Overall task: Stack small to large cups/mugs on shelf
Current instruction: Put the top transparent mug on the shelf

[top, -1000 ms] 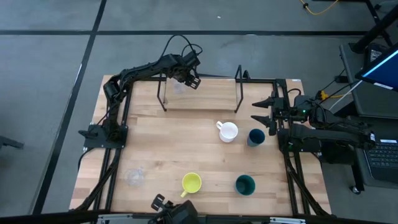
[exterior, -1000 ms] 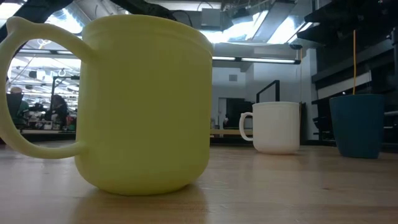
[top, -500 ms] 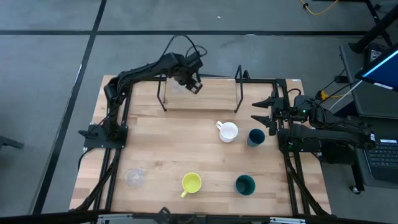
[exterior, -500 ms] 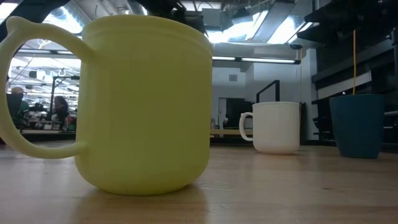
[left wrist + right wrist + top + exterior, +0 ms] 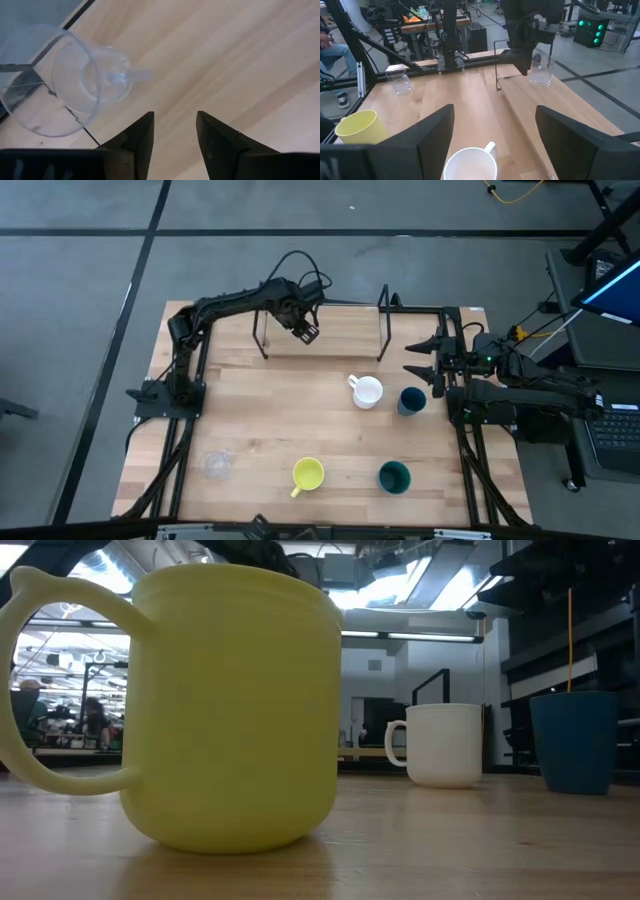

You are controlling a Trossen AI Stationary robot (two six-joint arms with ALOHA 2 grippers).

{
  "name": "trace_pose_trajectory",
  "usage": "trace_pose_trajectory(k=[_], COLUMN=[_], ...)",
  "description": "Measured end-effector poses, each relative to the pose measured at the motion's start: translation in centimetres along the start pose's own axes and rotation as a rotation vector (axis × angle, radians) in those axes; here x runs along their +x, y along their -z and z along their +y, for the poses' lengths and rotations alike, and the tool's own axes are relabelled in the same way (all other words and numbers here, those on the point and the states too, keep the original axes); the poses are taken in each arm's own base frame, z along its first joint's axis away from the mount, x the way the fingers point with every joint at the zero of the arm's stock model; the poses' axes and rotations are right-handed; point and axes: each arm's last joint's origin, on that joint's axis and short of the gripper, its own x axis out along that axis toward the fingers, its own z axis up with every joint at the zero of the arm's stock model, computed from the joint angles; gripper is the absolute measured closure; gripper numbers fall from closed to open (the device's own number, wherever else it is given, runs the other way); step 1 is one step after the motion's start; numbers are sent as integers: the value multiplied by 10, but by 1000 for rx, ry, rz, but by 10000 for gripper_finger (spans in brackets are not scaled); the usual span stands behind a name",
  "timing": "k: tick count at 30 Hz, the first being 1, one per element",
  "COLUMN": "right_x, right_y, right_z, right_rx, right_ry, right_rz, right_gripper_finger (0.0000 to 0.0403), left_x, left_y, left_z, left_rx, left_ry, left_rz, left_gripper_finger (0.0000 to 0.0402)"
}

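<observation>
A clear glass cup (image 5: pixel 65 85) stands upright on its base at the left end of the light-wood shelf (image 5: pixel 330 338), beside a black wire frame. My left gripper (image 5: pixel 175 125) hovers open just off that cup, over the shelf board (image 5: pixel 305 332). On the table stand a white mug (image 5: pixel 367 392), a dark blue cup (image 5: pixel 411 401), a dark green cup (image 5: pixel 394 477), a yellow mug (image 5: pixel 308 473) and a second clear glass cup (image 5: pixel 215 465). My right gripper (image 5: pixel 425 358) waits open at the table's right edge.
The shelf's two wire frames (image 5: pixel 262 330) (image 5: pixel 385 325) stand upright at its ends. The yellow mug (image 5: pixel 235 705) fills the low view, with the white mug (image 5: pixel 445 745) and blue cup (image 5: pixel 575 740) behind. Bare wood lies between the shelf and the mugs.
My left gripper has drawn back from the glass cup on the shelf, moving toward the table's near edge and slightly down. The glass cup has stayed standing at the shelf's left end.
</observation>
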Motion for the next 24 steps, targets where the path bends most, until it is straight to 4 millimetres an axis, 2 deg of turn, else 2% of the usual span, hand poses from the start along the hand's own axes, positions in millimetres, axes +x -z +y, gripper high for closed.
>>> trace_pose_trajectory(k=[10,24], right_x=[0,0], right_y=[0,0], right_z=[0,0], right_rx=[-1,-2], right_ry=[0,0], right_rz=[0,0], right_gripper_finger=[121,121], left_x=[4,6], left_y=[-8,-17], left_z=[21,33], left_rx=[-42,-69], left_ry=[-4,4], left_rz=[0,-49], left_gripper_finger=[262,265])
